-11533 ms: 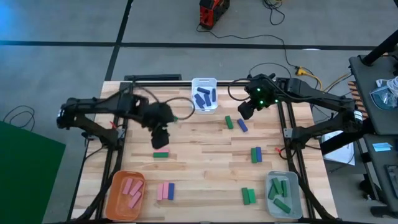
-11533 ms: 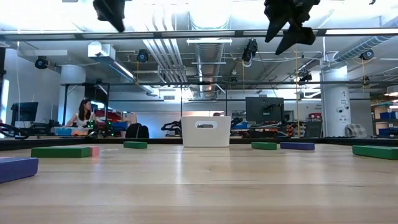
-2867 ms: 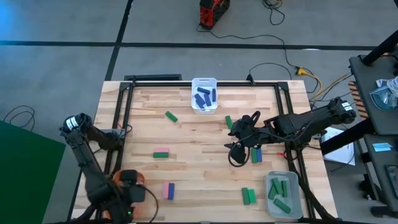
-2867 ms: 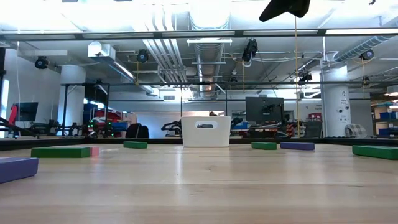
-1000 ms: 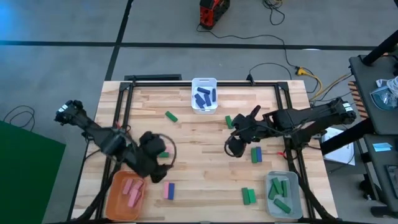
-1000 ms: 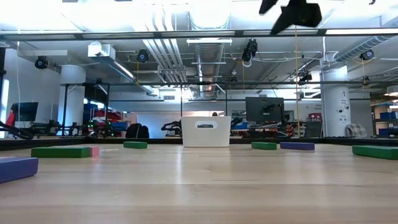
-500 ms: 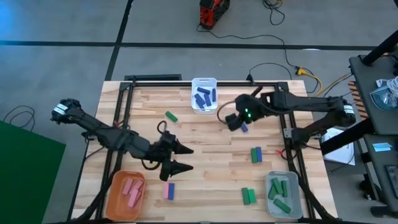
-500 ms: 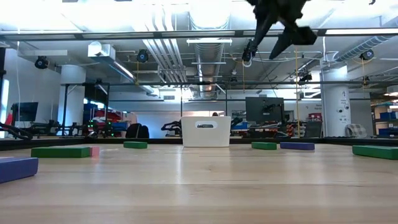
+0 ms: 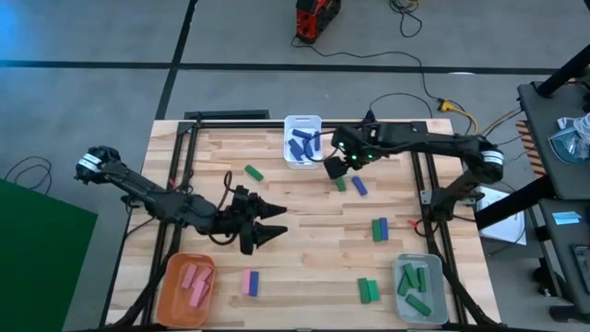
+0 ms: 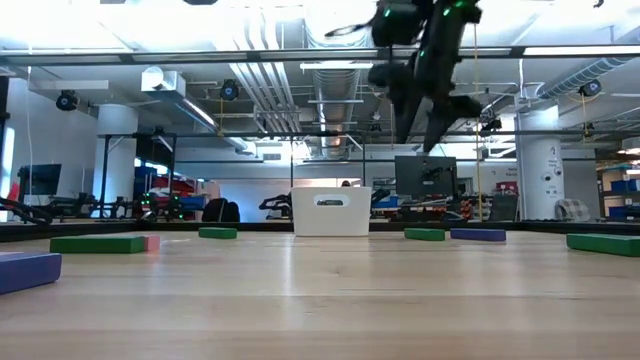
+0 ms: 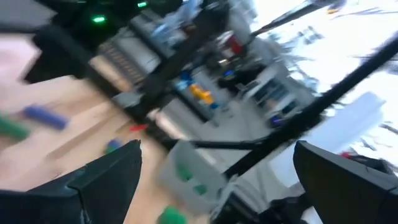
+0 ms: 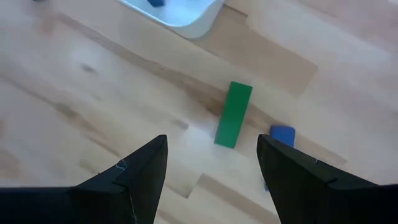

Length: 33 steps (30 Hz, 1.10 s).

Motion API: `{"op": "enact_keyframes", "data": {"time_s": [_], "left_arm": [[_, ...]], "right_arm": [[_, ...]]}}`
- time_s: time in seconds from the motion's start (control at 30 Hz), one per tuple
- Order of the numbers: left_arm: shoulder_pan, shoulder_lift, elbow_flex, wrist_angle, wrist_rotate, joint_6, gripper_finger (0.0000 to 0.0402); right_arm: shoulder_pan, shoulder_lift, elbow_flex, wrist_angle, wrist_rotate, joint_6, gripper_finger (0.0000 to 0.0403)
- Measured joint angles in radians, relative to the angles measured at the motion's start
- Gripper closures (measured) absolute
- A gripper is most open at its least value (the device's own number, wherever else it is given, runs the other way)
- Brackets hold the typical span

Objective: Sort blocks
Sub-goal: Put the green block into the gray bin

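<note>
Sorting is judged midway. The right gripper (image 9: 337,167), jaws spread and empty, is held above the green block (image 12: 233,114) beside the white bin (image 9: 302,140); descent is required. The left gripper (image 9: 267,227), also spread and empty, is held mid-table.

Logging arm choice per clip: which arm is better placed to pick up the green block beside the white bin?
Right. Its open hand hovers almost over that green block; the left hand, also open, is farther off, mid-table.
</note>
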Motion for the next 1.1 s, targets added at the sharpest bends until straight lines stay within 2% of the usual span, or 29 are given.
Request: {"op": "enact_keyframes", "data": {"time_s": [0.2, 0.4, 0.73, 1.1], "left_arm": [[0.053, -0.133, 0.000, -0.430, -0.002, -0.247, 0.0013], [0.090, -0.247, 0.000, -0.640, -0.002, -0.300, 0.0013], [0.157, -0.297, 0.000, -0.800, -0.002, -0.302, 0.0013], [0.159, -0.298, 0.001, -0.897, -0.001, -0.322, 0.0013]], "right_arm": [[-0.013, 0.126, 0.019, 0.004, -0.007, -0.036, 0.0165], [-0.013, 0.217, 0.021, 0.004, -0.007, -0.042, 0.0165], [-0.036, 0.318, 0.019, 0.038, 0.004, -0.055, 0.0165], [-0.080, 0.378, 0.012, 0.070, 0.028, -0.112, 0.0165]]}}
